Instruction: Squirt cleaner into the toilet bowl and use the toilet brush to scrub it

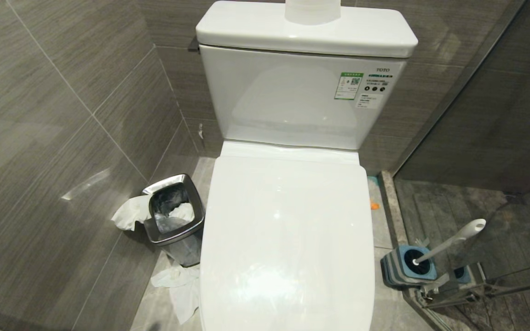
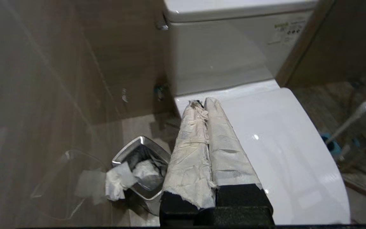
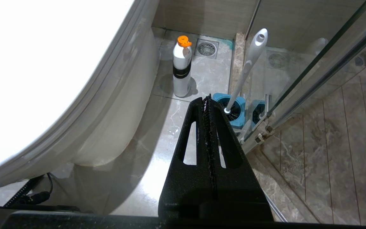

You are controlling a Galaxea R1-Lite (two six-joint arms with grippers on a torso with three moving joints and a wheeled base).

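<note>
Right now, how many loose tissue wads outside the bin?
2. One tissue wad hangs over the steel bin's rim, on its wall side; another lies on the floor in front of it. More may hide behind the bin.

The toilet bowl is hidden under the shut lid (image 1: pixel 288 239); the lid's front edge is cut off by the head view's lower edge; an object on the tank (image 1: pixel 306 32) is cropped at the top; the brush (image 3: pixel 249 63) head sits unseen inside its blue holder (image 3: pixel 233 108); the tank's label (image 1: pixel 348 85) is too small to read.

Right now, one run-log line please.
lid: down | left gripper: shut, empty | right gripper: shut, empty | cleaner: floor | brush: in holder
</note>
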